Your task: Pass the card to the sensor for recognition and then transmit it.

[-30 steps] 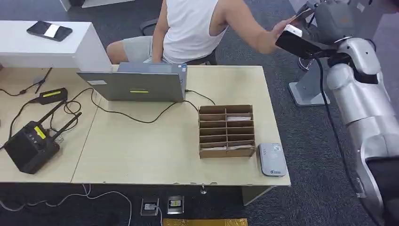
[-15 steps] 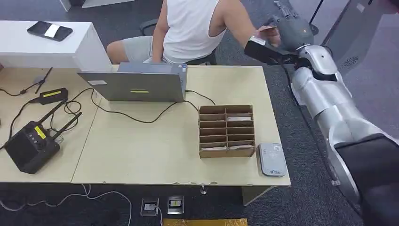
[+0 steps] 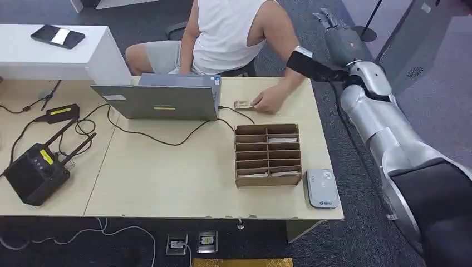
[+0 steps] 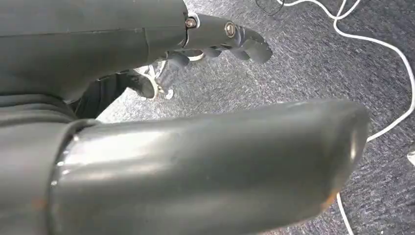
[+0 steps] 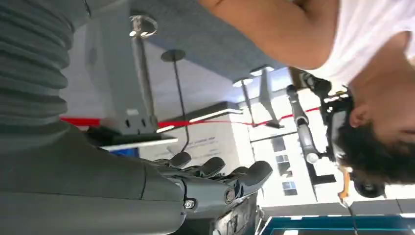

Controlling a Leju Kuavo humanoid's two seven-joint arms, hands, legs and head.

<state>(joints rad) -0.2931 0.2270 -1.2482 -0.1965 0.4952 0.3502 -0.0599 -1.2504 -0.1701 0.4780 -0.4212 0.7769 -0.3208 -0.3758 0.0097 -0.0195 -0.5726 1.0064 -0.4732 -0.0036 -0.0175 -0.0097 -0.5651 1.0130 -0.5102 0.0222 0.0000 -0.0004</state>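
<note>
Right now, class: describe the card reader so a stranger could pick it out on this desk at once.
Start at the light wooden desk and find the brown cardboard sorting box with its rows of slots. Just right of that box, at the desk's front right corner, lies the card reader: a flat, pale grey pad with rounded corners, lying apart from the cabled devices.

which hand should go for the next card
Probably the right hand. It is raised beside the table's far right corner, open and empty, near the person's hand on a card, and on the sensor's side. The left hand hangs over the floor.
</note>
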